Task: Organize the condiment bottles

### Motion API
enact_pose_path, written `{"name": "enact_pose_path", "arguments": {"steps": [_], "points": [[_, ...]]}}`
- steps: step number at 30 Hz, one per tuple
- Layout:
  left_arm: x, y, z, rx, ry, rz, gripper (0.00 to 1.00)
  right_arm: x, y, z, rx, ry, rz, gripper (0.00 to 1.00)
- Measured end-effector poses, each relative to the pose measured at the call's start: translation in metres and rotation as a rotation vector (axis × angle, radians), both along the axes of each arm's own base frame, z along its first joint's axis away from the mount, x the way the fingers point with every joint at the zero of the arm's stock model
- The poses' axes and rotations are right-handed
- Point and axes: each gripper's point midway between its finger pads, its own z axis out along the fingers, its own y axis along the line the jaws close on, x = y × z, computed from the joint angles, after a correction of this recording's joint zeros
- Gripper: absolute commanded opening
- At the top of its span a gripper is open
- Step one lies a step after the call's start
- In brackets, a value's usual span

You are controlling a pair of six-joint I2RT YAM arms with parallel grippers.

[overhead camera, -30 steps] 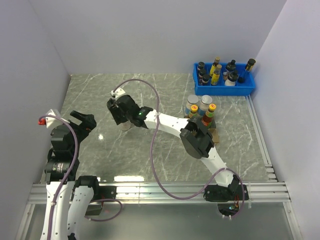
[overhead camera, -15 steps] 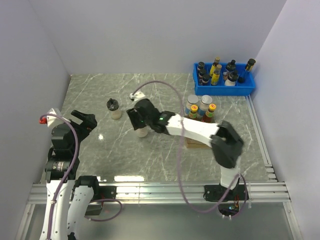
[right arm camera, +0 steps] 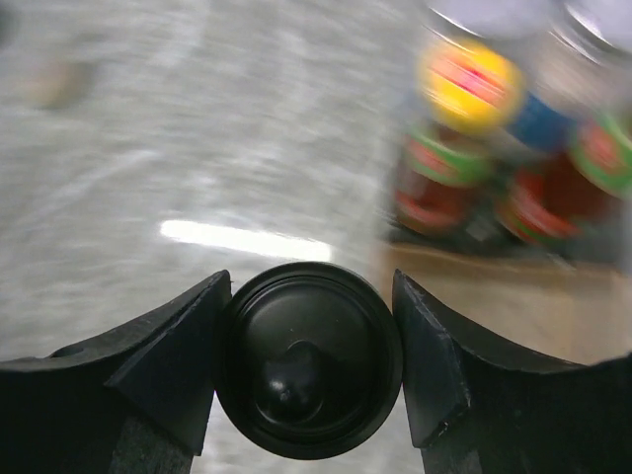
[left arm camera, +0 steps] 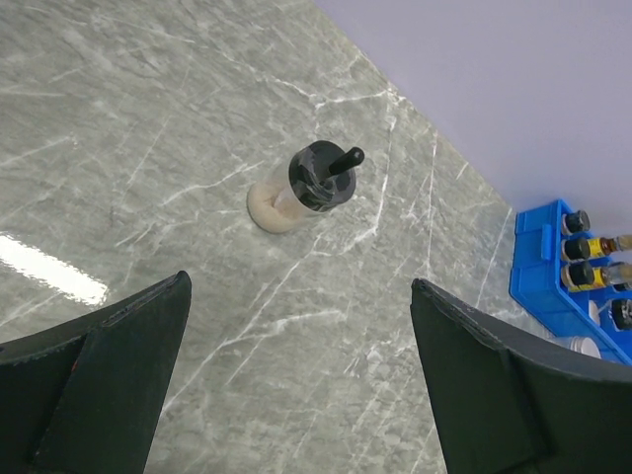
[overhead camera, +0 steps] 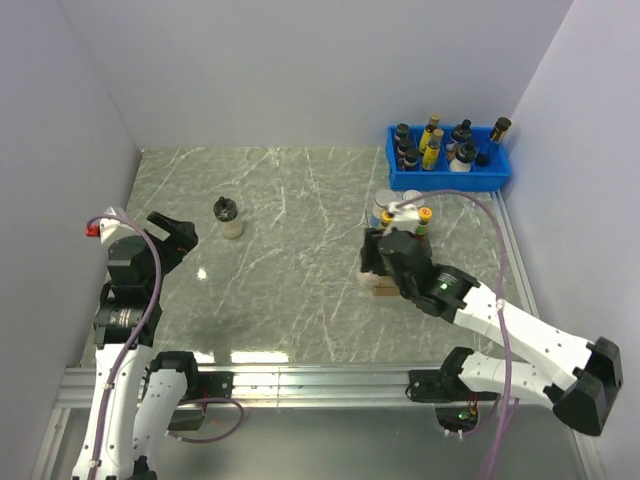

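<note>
The right tool (overhead camera: pixel 373 264) is clenched on a small black-capped bottle (right arm camera: pixel 309 360). In the right wrist view its two dark fingers (right arm camera: pixel 173 355) press against opposite sides of the round black cap. That view is blurred, so little else about this bottle can be read. From above, the right arm reaches across the right half of the grey marbled surface (overhead camera: pixel 300 290). Its tool hangs at the near left edge of the cluster of condiments, over a tan board (overhead camera: pixel 384 289) (its material is unclear).

Just behind the tool stand the two silver-lidded jars (overhead camera: pixel 384 210), side by side, with a brown sauce bottle (overhead camera: pixel 424 220) with a yellow cap to their right. The right wrist view shows the sauce bottles as smeared yellow, green and red shapes at the far edge of the board.

The second black-capped bottle (overhead camera: pixel 229 217) stands alone on the left half of the surface, well apart from the cluster. It sits ahead of the left tool (overhead camera: pixel 172 233), whose jaws are spread wide and hold nothing. In the left wrist view the bottle appears between and beyond the two finger pads (left arm camera: pixel 109 385).

A blue bin (overhead camera: pixel 450 182) crowded with dark and yellow bottles sits in the far right corner.
</note>
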Motion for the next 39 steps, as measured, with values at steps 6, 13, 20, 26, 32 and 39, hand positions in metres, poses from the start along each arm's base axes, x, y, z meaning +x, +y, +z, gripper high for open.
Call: {"name": "enact_pose_path", "arguments": {"steps": [6, 13, 20, 26, 32, 39], "points": [[0.005, -0.004, 0.003, -0.014, -0.015, -0.017, 0.99, -0.004, -0.096, -0.046, -0.039, 0.079, -0.287, 0.00], [0.006, -0.008, 0.005, -0.042, -0.023, -0.030, 0.99, 0.008, -0.122, -0.042, -0.004, 0.058, -0.406, 0.00], [0.004, -0.008, 0.006, -0.044, -0.033, -0.030, 0.99, 0.018, -0.138, -0.063, -0.024, 0.090, -0.478, 0.00], [0.004, -0.009, -0.003, -0.047, -0.013, -0.031, 0.99, 0.023, -0.149, -0.079, -0.040, 0.121, -0.528, 0.00], [0.005, -0.009, -0.005, -0.046, -0.005, -0.032, 0.99, 0.026, -0.149, -0.093, -0.061, 0.158, -0.536, 0.47], [0.005, -0.010, -0.015, -0.048, 0.015, -0.034, 0.99, 0.026, -0.146, -0.103, -0.071, 0.188, -0.531, 0.77]]}}
